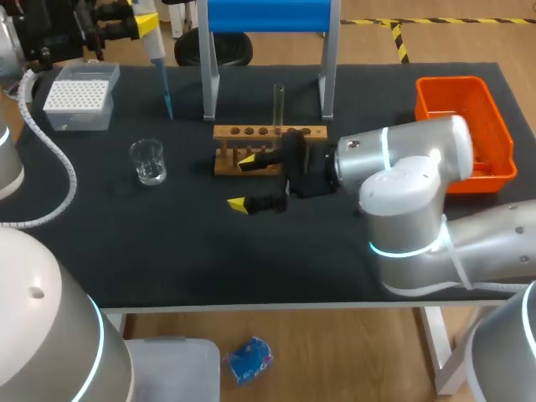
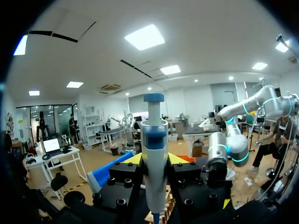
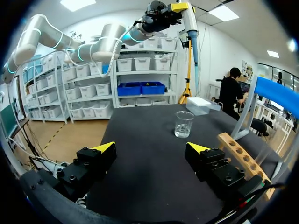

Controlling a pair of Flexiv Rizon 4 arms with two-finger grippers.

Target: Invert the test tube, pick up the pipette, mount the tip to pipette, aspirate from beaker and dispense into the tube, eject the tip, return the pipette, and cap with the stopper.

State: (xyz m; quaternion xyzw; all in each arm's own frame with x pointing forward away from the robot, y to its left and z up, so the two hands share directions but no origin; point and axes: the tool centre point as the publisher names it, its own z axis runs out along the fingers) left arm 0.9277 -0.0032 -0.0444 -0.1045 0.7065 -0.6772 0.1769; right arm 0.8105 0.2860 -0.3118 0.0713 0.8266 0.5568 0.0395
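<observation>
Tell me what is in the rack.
One clear tube stands upright in a hole of the rack; the other holes in view look empty. The open right hand covers part of its front, hiding that stretch.

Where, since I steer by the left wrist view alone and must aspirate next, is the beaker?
Observer: The beaker stands on the table, just in front of the tip box.
Operator: Is my tip anywhere near it?
Observer: The blue tip on your pipette hangs well above the table, not in the beaker.
Operator: Is the other arm in my way?
Observer: Probably not. The right hand is open in front of the wooden rack, apart from the beaker.
</observation>
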